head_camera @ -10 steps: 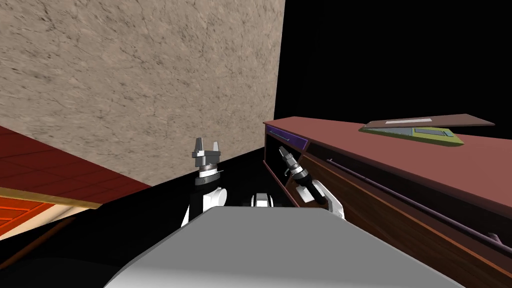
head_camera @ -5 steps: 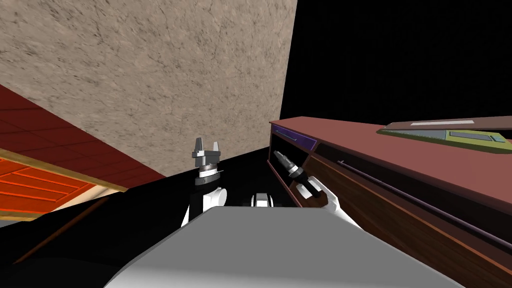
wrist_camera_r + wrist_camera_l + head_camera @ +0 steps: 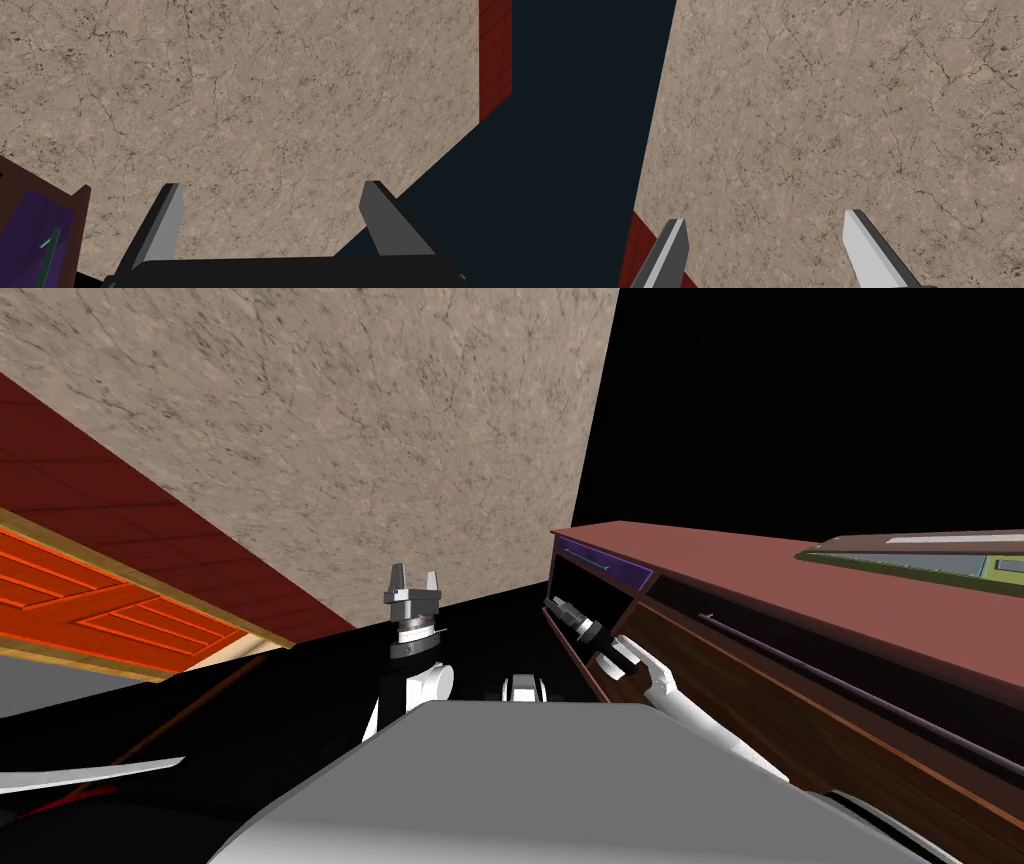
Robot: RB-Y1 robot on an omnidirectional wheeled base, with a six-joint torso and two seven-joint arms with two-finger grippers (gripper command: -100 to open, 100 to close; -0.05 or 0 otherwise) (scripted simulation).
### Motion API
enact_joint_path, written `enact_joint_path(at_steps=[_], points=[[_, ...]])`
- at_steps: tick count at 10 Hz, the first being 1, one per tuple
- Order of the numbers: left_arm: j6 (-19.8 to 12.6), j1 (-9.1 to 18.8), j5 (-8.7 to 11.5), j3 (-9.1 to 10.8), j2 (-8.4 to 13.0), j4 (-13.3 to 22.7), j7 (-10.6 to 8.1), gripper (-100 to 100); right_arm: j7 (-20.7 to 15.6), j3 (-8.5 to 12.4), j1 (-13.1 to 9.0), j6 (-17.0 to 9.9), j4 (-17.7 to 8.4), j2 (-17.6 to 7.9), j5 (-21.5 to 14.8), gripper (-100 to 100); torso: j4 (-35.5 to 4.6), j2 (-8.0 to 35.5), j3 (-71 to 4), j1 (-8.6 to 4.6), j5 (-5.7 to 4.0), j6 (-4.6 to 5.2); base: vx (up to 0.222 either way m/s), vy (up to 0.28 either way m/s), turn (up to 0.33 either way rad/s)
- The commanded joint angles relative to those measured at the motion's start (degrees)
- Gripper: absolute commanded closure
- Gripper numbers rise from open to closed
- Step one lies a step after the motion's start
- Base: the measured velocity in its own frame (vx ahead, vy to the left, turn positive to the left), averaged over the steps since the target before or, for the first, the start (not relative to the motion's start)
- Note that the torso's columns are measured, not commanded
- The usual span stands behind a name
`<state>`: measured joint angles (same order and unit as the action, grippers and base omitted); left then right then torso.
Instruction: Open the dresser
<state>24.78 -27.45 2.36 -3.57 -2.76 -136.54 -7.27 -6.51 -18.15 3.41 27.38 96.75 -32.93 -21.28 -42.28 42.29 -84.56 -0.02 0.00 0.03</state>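
**Right gripper empty at the dresser's end, left gripper idle by the wall**

The dresser point(image 3: 800, 588) runs along the robot's right, its reddish-brown top slanting across the head view. The right gripper point(image 3: 553, 606) sits at its left end, before a dark opening under a purple drawer front point(image 3: 605, 563). The right wrist view shows the right gripper point(image 3: 272, 185) with its fingers spread wide and nothing between them. The purple drawer front point(image 3: 25, 235) and its thin teal handle point(image 3: 47, 245) lie off to one side of the fingers, just beside the dresser's brown edge point(image 3: 75, 210). Whether a finger touches the wood cannot be told.

Farthest left in the head view lies an orange panelled slab point(image 3: 90, 608) framed in light wood, then a dark red tiled surface point(image 3: 150, 518). A mottled beige wall point(image 3: 350, 438) comes next, and a black area point(image 3: 800, 388) lies beyond its edge. A long dark rail point(image 3: 850, 687) crosses the dresser's front, and a flat green-edged thing point(image 3: 900, 560) lies on top, far right.

The left gripper point(image 3: 414, 585) stands upright on its arm, well apart from the dresser, fingers parted and empty in the left wrist view point(image 3: 764, 217). The right forearm point(image 3: 680, 698) slants up from beside the chest toward the dresser's end.
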Motion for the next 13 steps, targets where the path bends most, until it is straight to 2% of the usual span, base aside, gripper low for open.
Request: enact_joint_path(at_steps=[1, 2, 3, 4, 5, 6, 7, 8, 9, 10, 11, 13], points=[[0.0, 0.01, 0.0, 0.0, 0.0, 0.0, 0.0, 0, -1.34, -1.48, -2.94, -0.74, -4.38, -2.94, -2.18, -100, -0.01, 0.01, 0.0, 0.01, 0.0, -0.05, -0.037, 0.039, 0.104], [0.0, 0.0, 0.0, 0.0, 0.0, 0.0, 0.0, 0, -1.34, -1.48, -2.94, -0.74, -4.8, -2.94, -2.18, -100, 0.0, 0.0, 0.0, -0.03, -0.01, 0.0, -0.016, 0.017, -0.013], [0.0, -0.01, 0.0, 0.01, 0.0, 0.0, 0.0, 0, -2.68, -2.66, -5.25, -1.16, -7.06, -5.45, -4.12, -100, 0.01, -0.05, -0.03, -0.09, -0.03, 0.0, -0.024, 0.041, 0.161], [0.0, 0.0, 0.0, 0.0, 0.0, 0.0, 0.0, 0, -2.68, -2.66, -5.25, -1.16, -8.46, -5.45, -4.12, -100, 0.01, -0.05, -0.04, 0.04, 0.0, -0.07, -0.029, 0.037, 0.137], [0.0, 0.0, 0.0, 0.0, 0.0, 0.0, 0.0, 0, -4.09, -3.78, -7.54, -1.59, -10.68, -7.83, -6.08, -100, 0.0, 0.0, 0.0, 0.04, 0.01, -0.01, -0.049, 0.04, 0.214], [0.0, 0.01, 0.0, 0.0, 0.0, 0.0, 0.0, 0, -4.09, -3.78, -7.54, -1.59, -12.15, -7.91, -6.08, -100, -0.02, 0.05, 0.03, 0.05, 0.01, -0.06, -0.04, 0.035, 0.082], [0.0, 0.0, 0.0, 0.0, 0.0, 0.0, 0.0, 0, -5.55, -4.84, -9.8, -2.0, -15.04, -10.08, -8.05, -100, -0.02, 0.04, 0.03, 0.0, 0.0, 0.02, -0.041, 0.052, 0.151], [0.0, 0.0, 0.0, 0.0, 0.0, 0.0, 0.0, 0, -5.55, -4.84, -9.8, -2.0, -15.86, -10.31, -8.05, -100, -0.01, 0.01, 0.0, 0.05, 0.01, -0.06, -0.036, 0.044, 0.097], [0.0, 0.0, 0.0, 0.0, 0.0, 0.0, 0.0, 0, -7.08, -5.82, -12.04, -2.41, -17.78, -12.64, -10.03, -100, 0.0, -0.01, -0.01, 0.01, 0.0, 0.0, -0.039, 0.04, 0.168], [0.0, 0.0, 0.0, 0.0, 0.0, 0.0, 0.0, 0, -7.08, -5.82, -12.04, -2.41, -19.18, -12.64, -10.03, -100, 0.0, -0.02, -0.01, 0.0, -0.01, -0.05, -0.031, 0.03, 0.084], [0.0, 0.0, 0.0, 0.01, 0.0, 0.0, 0.0, 0, -8.66, -6.72, -14.22, -2.81, -21.0, -14.85, -12.01, -100, 0.01, -0.03, -0.02, -0.03, -0.02, 0.0, -0.043, 0.04, 0.128], [0.0, 0.0, 0.0, 0.0, 0.0, 0.0, 0.0, 0, -8.66, -6.72, -14.22, -2.81, -23.25, -14.85, -12.01, -100, 0.0, 0.0, 0.0, 0.01, 0.0, -0.01, -0.028, 0.028, 0.051]])
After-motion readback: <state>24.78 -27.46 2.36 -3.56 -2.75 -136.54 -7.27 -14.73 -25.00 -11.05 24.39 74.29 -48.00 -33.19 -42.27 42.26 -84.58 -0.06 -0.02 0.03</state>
